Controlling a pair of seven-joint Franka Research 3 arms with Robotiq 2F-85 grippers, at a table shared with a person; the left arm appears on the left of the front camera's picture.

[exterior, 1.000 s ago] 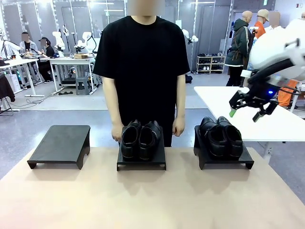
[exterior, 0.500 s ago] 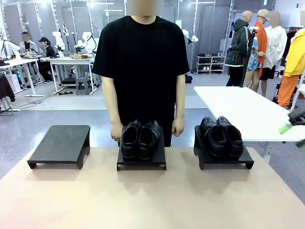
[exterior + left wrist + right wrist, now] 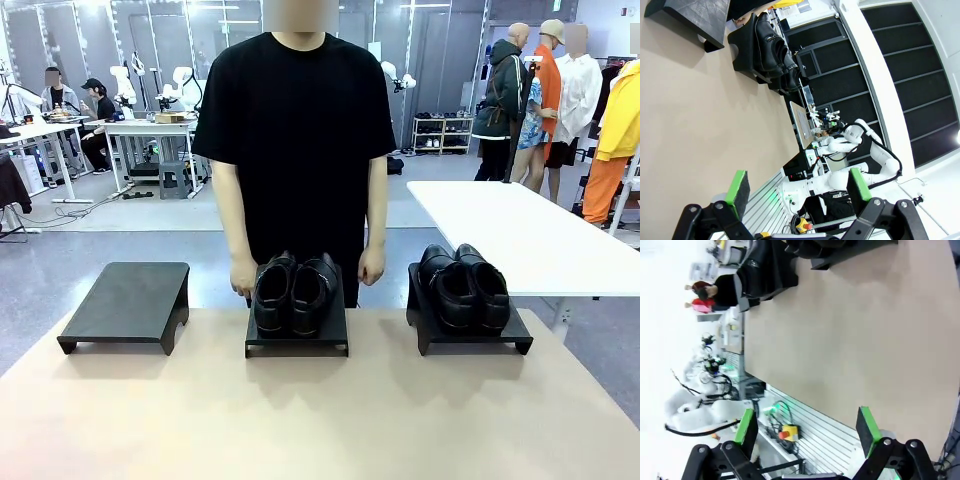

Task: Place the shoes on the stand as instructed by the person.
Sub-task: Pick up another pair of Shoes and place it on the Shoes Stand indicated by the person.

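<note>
Two pairs of glossy black shoes rest on low black stands at the far side of the table. One pair (image 3: 295,290) is on the middle stand (image 3: 297,343), the other pair (image 3: 463,287) on the right stand (image 3: 470,340). The left stand (image 3: 125,300) is bare. The person (image 3: 297,130) stands behind the middle stand with both hands hanging at the table's far edge. My left gripper (image 3: 797,187) is open and holds nothing, hovering over the near table edge, far from the shoes (image 3: 772,47). My right gripper (image 3: 807,429) is likewise open with nothing in it, well away from the stands (image 3: 850,255).
The tan tabletop (image 3: 320,410) spreads wide in front of the stands. A white table (image 3: 510,235) stands behind at the right. People and workbenches are in the far background.
The right arm, raised above the right stand a second ago, has pulled back to the right and left the front view. Shoes, stands and person have not moved.
</note>
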